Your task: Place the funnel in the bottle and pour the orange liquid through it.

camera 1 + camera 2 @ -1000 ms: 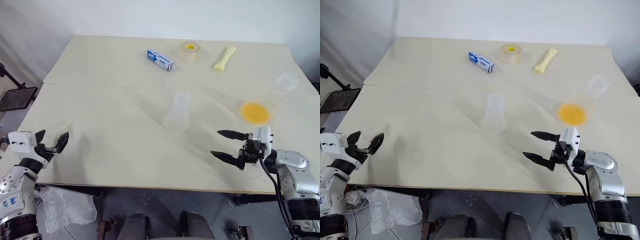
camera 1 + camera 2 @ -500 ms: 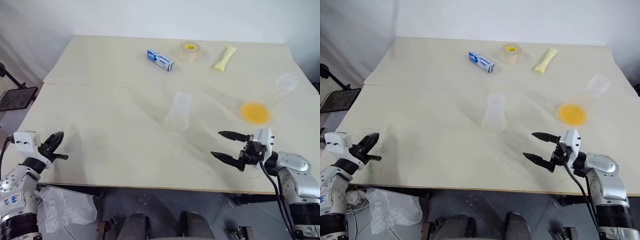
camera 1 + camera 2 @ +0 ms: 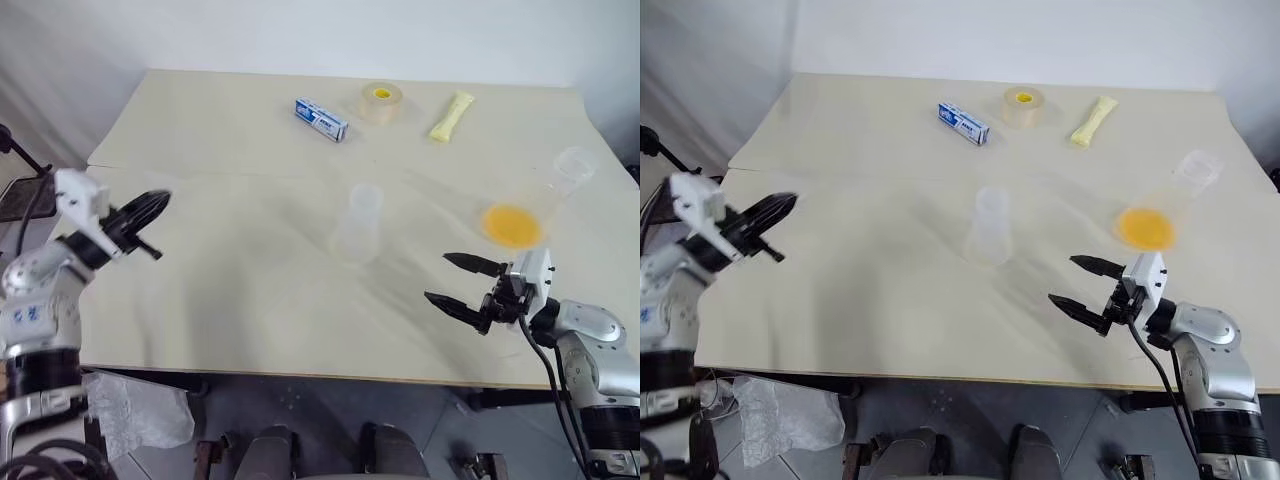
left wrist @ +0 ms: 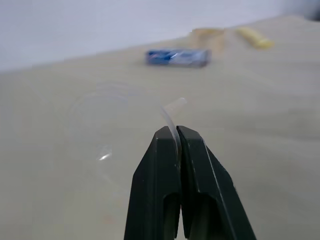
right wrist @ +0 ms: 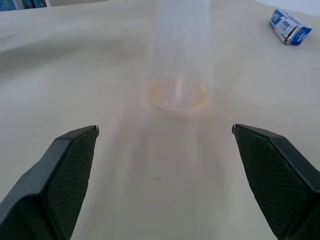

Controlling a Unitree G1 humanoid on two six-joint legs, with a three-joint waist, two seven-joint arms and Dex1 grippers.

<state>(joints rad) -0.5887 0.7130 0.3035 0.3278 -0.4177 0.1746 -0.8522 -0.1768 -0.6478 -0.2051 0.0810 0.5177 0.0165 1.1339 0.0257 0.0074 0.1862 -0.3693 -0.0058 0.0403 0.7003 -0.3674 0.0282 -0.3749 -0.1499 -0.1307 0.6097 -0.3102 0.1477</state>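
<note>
Bottle (image 3: 358,222): clear, upright mid-surface (image 3: 230,270), contents indiscernible. Orange liquid (image 3: 509,224): in a clear upright cup (image 3: 560,178), right. Funnel (image 4: 107,135): my left jaws (image 4: 176,136) are clenched on its rim, raised; my right jaws (image 3: 462,282) stand released near the front edge.

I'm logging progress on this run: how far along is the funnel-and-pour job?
Done: the left claw is shut on the funnel at its rim. In hand: the funnel is held over the left side of the table, apart from the bottle. Left: seat it in the bottle's neck, then pour the orange liquid, which sits in its cup near the open right claw.
</note>
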